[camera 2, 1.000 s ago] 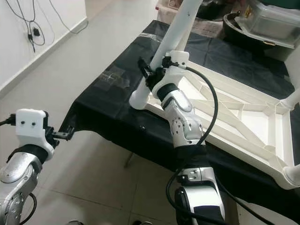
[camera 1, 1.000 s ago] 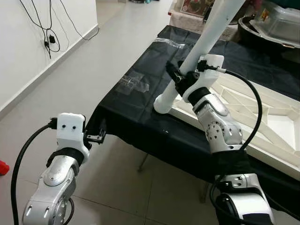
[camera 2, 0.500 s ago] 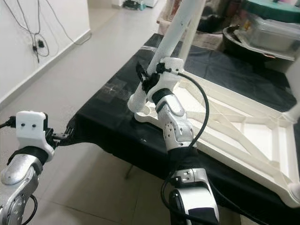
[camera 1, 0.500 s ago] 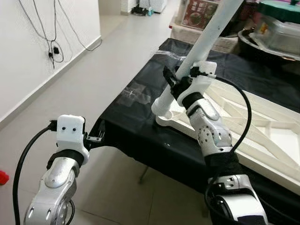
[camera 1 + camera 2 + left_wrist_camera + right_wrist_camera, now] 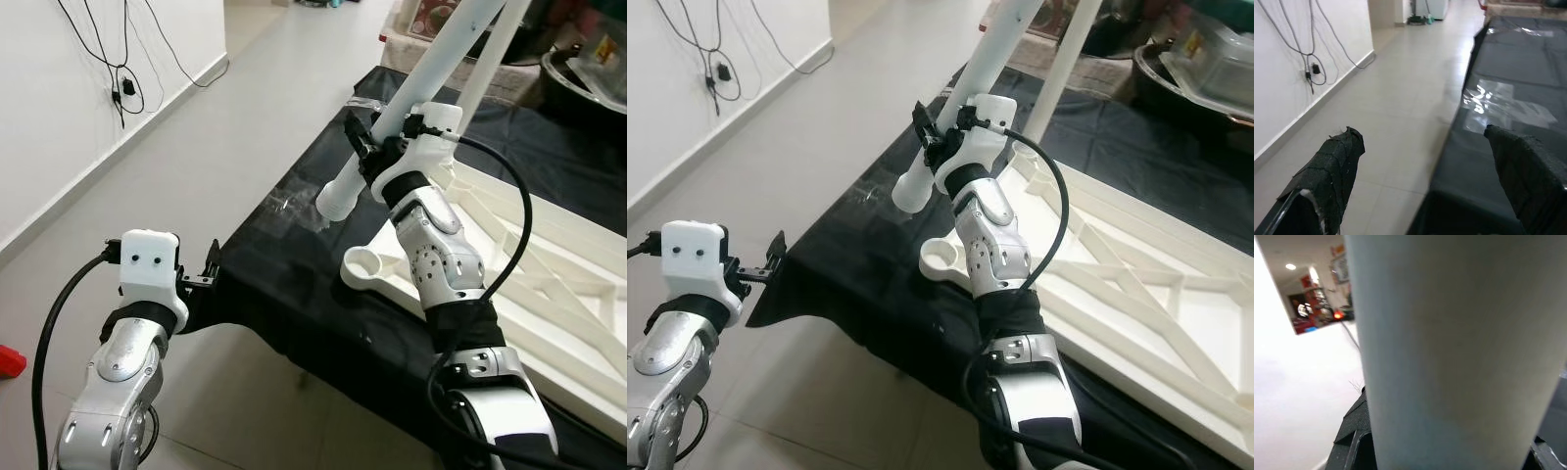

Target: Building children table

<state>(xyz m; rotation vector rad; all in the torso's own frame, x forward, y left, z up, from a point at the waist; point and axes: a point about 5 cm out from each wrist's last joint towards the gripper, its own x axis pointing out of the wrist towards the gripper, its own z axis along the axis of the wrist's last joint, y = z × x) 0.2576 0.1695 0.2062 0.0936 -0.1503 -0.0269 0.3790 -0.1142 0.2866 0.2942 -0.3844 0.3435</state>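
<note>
Upturned white tabletop frame (image 5: 549,284) on black-draped table (image 5: 284,245); its corner socket (image 5: 364,262) near the table's front edge.
Right gripper (image 5: 370,155) clamps the white leg (image 5: 411,93), tip above the socket: tilt risks jamming. Left gripper (image 5: 1425,181), spread wide, idles beside the table's corner; left wrist view adds wall cables (image 5: 1312,68).

The table leg (image 5: 411,103) slants above the cloth (image 5: 294,235), left of the tabletop (image 5: 549,294).
</note>
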